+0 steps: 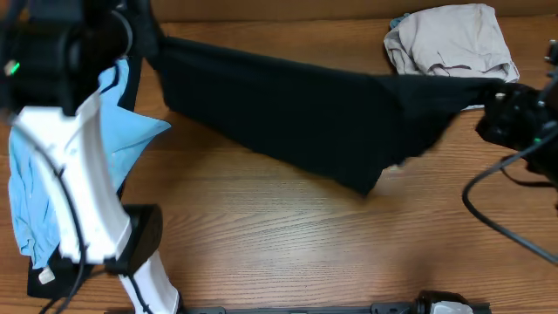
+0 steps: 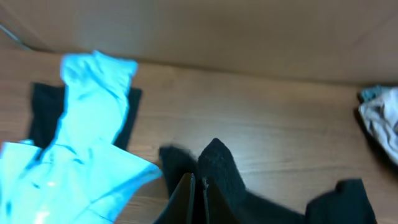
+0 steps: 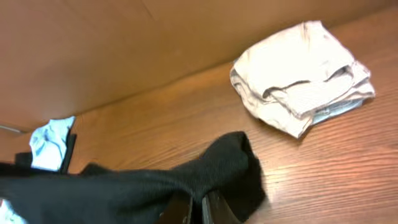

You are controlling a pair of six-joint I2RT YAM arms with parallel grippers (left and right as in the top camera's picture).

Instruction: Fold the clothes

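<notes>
A black garment [image 1: 296,118] hangs stretched between my two grippers, lifted above the wooden table. My left gripper [image 1: 144,39] at the far left is shut on one end; in the left wrist view the jaws [image 2: 199,186] pinch the black cloth [image 2: 217,165]. My right gripper [image 1: 493,96] at the right is shut on the other end; in the right wrist view the fingers [image 3: 198,205] clamp the black cloth [image 3: 205,171].
A light blue garment [image 1: 118,131] lies over dark cloth at the left, also in the left wrist view [image 2: 81,155]. A folded beige garment [image 1: 449,39] sits at the back right, also in the right wrist view [image 3: 301,71]. A cardboard wall [image 3: 124,43] runs behind.
</notes>
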